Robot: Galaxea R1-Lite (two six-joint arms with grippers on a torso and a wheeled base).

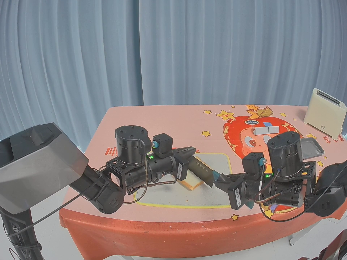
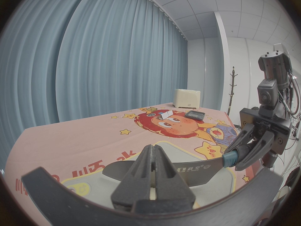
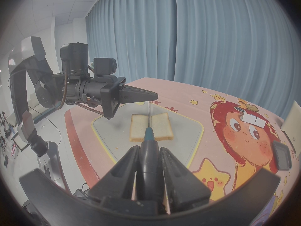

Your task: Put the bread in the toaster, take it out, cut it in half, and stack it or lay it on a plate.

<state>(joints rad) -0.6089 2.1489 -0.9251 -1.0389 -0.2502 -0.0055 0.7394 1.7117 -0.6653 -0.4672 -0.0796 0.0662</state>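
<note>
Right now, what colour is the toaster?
The toaster is cream with a dark top slot; the head view shows it best.

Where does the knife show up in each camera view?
Head view: knife mid-table, blade across the bread, handle in the right gripper.
Left wrist view: blade runs just beyond the left gripper.
Right wrist view: handle in the right gripper, blade edge-on toward the bread.
Shared landmark: the small dark tray.

Above the bread the knife blade and the closed left pincer crowd in from both sides. The far half of the worktop lies open up to the toaster. The dark tray lies before it, partly hidden, so the room there is unclear.
</note>
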